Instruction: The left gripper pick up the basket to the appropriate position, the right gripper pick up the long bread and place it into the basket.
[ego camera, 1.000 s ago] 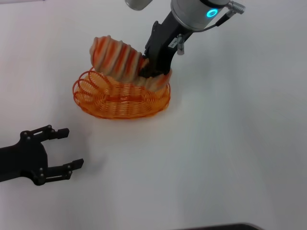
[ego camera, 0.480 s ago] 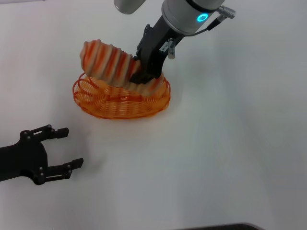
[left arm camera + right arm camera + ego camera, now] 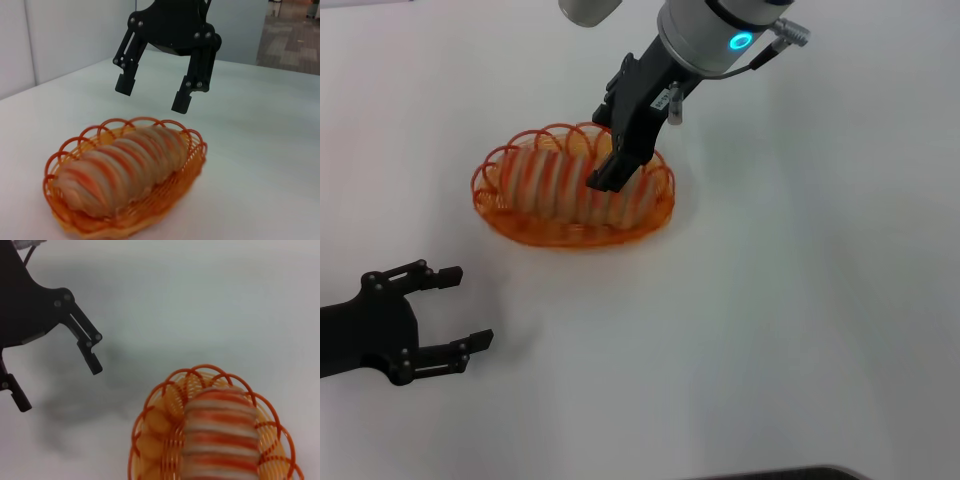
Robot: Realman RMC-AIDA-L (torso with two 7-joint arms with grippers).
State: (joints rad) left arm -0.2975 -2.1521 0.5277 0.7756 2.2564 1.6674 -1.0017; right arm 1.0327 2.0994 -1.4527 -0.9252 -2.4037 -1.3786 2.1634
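The long bread (image 3: pixel 555 185), cream with orange-red stripes, lies lengthwise inside the orange wire basket (image 3: pixel 485 200) on the white table. My right gripper (image 3: pixel 610 165) hangs just above the bread's right end, open and empty. The left wrist view shows the right gripper's jaws spread (image 3: pixel 152 94) above the bread (image 3: pixel 120 165) and the basket (image 3: pixel 195 150), not touching either. My left gripper (image 3: pixel 470 308) is open and empty at the lower left, well clear of the basket. The right wrist view shows the bread (image 3: pixel 220 435), the basket (image 3: pixel 150 440) and the left gripper (image 3: pixel 57 385).
The white table (image 3: pixel 800 300) spreads around the basket. A dark edge (image 3: pixel 770 474) shows at the bottom of the head view.
The bread was held tilted above the basket and now lies flat inside it. My right gripper has opened and let it go. The left arm has not moved.
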